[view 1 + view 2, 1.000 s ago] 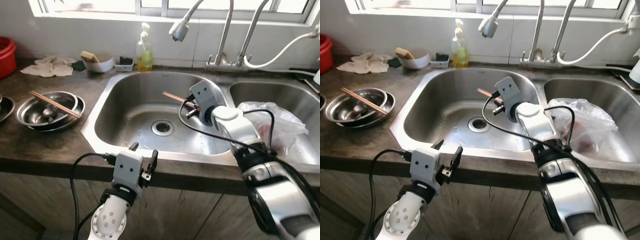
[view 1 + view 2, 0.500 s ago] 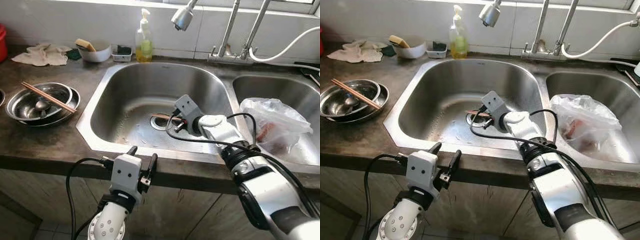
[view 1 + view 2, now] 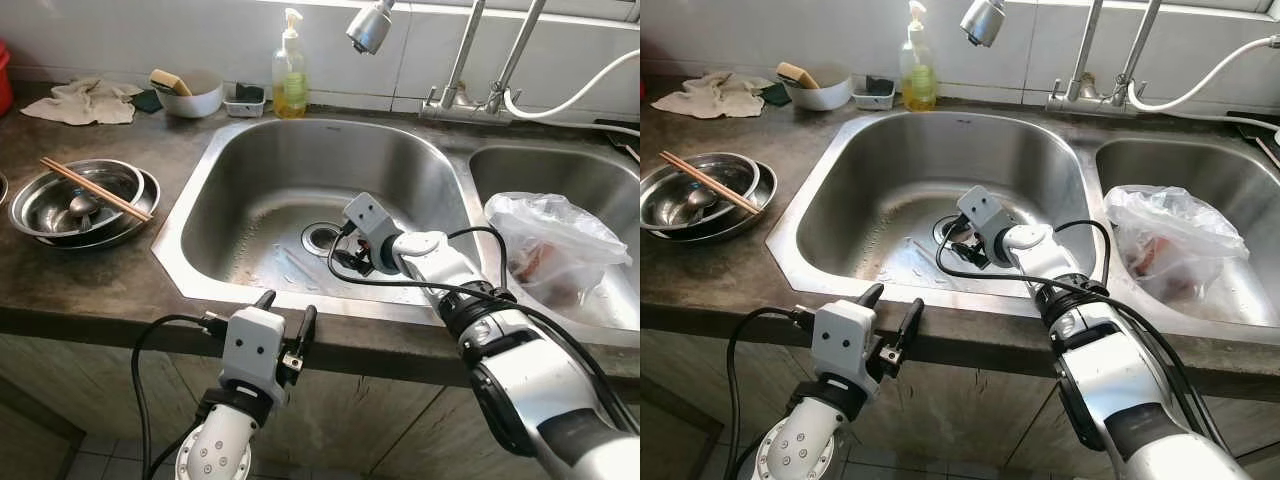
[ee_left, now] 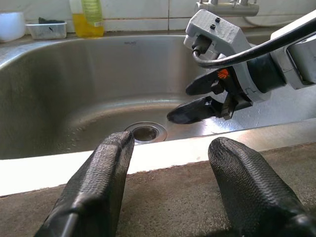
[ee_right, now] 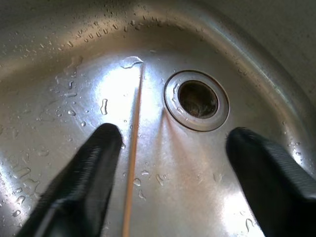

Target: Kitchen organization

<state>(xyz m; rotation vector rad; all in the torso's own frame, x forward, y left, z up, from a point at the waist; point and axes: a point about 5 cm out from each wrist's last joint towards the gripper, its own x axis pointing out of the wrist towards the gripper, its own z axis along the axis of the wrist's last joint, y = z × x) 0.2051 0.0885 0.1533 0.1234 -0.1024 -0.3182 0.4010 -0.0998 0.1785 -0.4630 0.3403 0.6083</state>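
Note:
My right gripper [image 3: 343,262] is low inside the left sink basin [image 3: 250,160], beside the drain [image 5: 197,98]. It is open, with nothing between its fingers. A thin wooden chopstick [image 5: 133,148] lies flat on the wet sink floor just below it, running past one finger [image 5: 94,163]. A pair of chopsticks [image 3: 95,190] rests across stacked steel bowls [image 3: 60,215] on the counter to the left. My left gripper [image 3: 285,312] stands open in front of the counter's front edge, holding nothing, and faces the right gripper [image 4: 190,108].
A plastic bag [image 3: 550,240] with food sits in the right basin. At the back stand a soap bottle [image 3: 290,75], a white bowl with a sponge [image 3: 190,95], a small tray [image 3: 245,100] and a cloth [image 3: 80,100]. The faucet head [image 3: 370,25] hangs over the sink.
My right gripper came down from mid-basin to the sink floor and let go of the chopstick it held. The chopstick now lies in the sink. The camera shifted slightly.

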